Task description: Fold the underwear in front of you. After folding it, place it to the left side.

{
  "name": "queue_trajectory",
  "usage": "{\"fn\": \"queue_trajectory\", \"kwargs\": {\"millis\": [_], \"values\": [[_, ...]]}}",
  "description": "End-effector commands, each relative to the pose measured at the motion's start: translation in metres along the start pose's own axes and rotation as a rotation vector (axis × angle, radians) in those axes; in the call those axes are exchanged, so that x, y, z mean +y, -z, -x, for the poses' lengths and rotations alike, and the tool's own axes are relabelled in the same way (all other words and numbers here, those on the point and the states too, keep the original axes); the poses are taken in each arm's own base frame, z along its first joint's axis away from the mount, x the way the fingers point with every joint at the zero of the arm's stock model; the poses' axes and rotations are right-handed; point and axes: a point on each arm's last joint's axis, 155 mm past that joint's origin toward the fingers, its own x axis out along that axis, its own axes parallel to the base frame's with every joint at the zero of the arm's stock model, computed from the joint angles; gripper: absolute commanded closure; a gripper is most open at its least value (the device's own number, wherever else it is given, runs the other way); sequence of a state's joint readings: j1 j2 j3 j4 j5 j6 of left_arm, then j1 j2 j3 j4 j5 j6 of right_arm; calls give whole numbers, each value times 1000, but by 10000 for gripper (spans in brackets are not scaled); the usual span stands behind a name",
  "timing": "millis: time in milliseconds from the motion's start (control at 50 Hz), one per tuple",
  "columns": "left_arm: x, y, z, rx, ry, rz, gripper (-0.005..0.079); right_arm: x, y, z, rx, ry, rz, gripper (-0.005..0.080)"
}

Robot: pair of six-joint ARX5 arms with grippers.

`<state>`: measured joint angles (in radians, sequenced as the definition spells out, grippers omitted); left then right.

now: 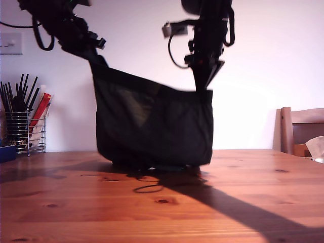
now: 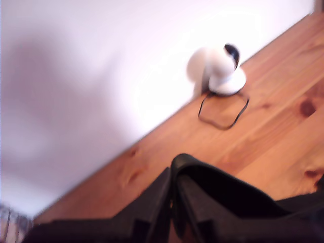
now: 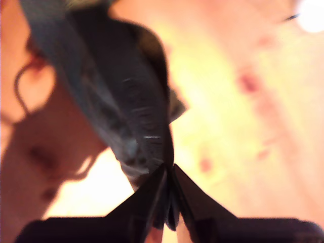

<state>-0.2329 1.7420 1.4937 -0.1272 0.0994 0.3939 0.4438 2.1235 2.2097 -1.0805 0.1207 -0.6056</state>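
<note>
The underwear (image 1: 152,126) hangs as a dark sheet between two raised arms, and its lower edge rests on the wooden table (image 1: 66,202). My first gripper (image 1: 98,62) is tilted at the exterior view's upper left, shut on one top corner. In the first wrist view the dark cloth (image 2: 228,192) bulges out from my first gripper (image 2: 173,169). My second gripper (image 1: 202,86) points straight down at the exterior view's upper right, shut on the other top corner. In the blurred second wrist view the cloth (image 3: 126,101) hangs from my second gripper (image 3: 168,169) toward the table.
A wire rack of utensils (image 1: 25,126) stands at the exterior view's left by the wall. A wooden chair (image 1: 301,131) is at its right. The thin shadow of a cable (image 1: 147,188) loops under the cloth. A white camera (image 2: 220,68) with its cable (image 2: 223,111) sits by the wall.
</note>
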Motion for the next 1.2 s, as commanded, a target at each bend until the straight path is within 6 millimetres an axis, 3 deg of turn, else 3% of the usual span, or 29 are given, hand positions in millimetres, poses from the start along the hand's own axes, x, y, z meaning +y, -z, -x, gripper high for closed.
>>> {"fn": "queue_trajectory", "kwargs": {"millis": [0,180,400,540,720,800,920,1180], "values": [[2,10,-1,20,-4,16,764,-20,-11,22,-56,60,-21,763],[10,0,1,-19,-28,17,764,-43,-29,37,-124,146,-44,763],[20,-10,3,-41,-63,32,764,-64,-34,42,-138,242,-70,763],[28,-32,8,-89,-82,27,764,-86,-58,61,-242,328,-84,763],[51,-69,23,-170,-137,22,764,-114,-75,86,-323,442,-123,763],[56,-77,27,-180,-144,22,764,-122,-78,93,-341,480,-136,763],[49,-57,24,-99,-110,38,764,-112,-67,85,-284,437,-121,763],[7,3,23,135,67,117,764,-53,-32,59,-149,155,-138,763]]}}
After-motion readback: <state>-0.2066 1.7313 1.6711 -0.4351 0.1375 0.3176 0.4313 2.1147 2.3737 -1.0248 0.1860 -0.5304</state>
